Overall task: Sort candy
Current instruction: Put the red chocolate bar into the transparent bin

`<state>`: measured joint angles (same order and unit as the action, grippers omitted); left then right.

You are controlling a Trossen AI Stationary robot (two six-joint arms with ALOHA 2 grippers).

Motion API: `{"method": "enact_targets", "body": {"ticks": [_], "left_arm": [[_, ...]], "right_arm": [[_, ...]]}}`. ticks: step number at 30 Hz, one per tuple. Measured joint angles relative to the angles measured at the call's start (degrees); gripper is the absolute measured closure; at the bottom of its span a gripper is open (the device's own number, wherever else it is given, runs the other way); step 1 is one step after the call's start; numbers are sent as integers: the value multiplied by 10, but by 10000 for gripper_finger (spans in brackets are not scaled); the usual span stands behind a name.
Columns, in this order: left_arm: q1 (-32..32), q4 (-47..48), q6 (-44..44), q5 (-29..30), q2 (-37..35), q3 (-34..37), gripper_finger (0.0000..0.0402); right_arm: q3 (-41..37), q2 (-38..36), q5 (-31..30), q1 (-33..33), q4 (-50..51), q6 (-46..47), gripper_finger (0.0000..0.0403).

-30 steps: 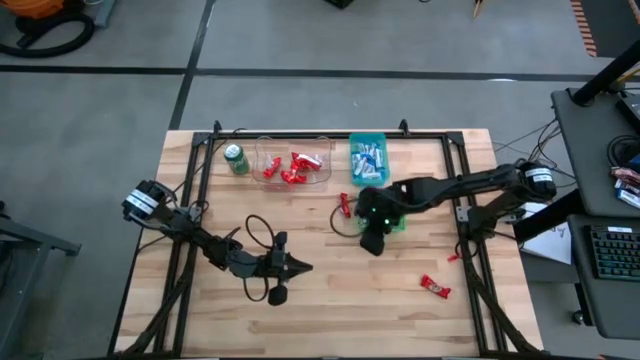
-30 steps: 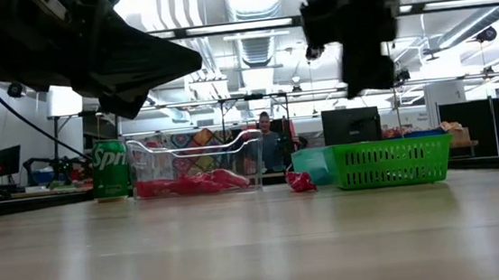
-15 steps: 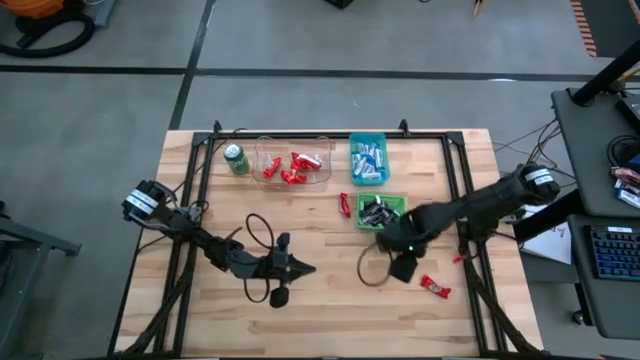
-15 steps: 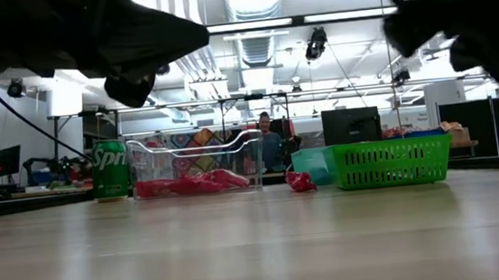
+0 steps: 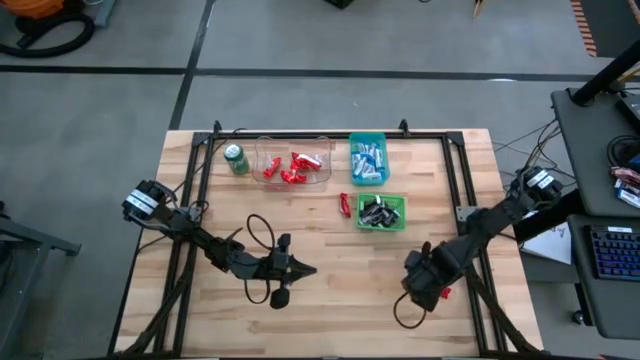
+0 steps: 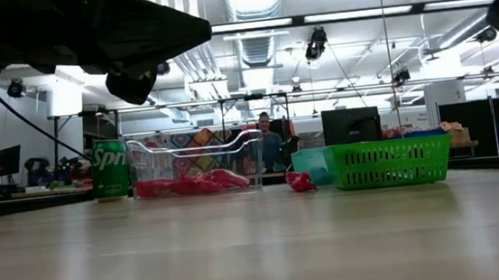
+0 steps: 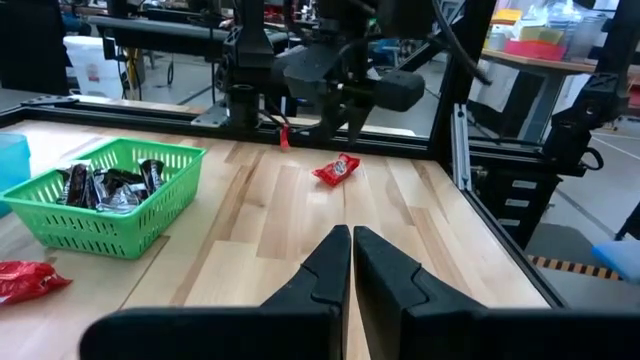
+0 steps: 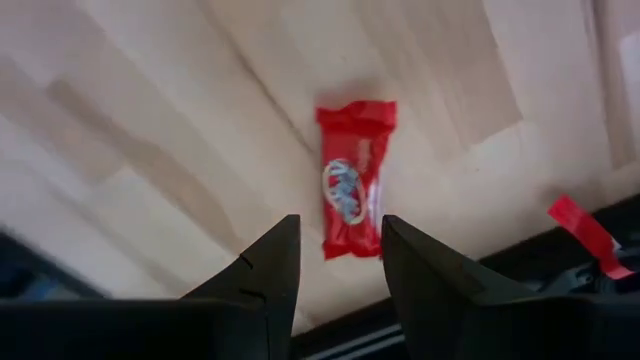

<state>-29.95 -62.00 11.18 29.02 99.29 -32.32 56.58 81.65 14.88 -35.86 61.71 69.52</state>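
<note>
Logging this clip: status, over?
Right gripper open, above red candy bar near table edge, not gripping. Left gripper shut, idle mid-table. One more red bar loose beside green basket. Nothing blocking.

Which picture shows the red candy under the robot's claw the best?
The right wrist view: the red candy lies flat on the wood, whole, just beyond the open right gripper. The left wrist view shows it small and far off. In the high view the arm covers it, and the low view doesn't show it.
</note>
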Motion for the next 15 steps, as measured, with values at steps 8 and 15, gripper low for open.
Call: {"method": "enact_targets", "body": {"ticks": [8, 15], "left_arm": [[0, 0, 0, 0, 0, 0, 402], [0, 0, 0, 0, 0, 0, 402]], "right_arm": [[-30, 19, -9, -20, -14, 26, 271], [-34, 40, -10, -20, -50, 20, 271]]}}
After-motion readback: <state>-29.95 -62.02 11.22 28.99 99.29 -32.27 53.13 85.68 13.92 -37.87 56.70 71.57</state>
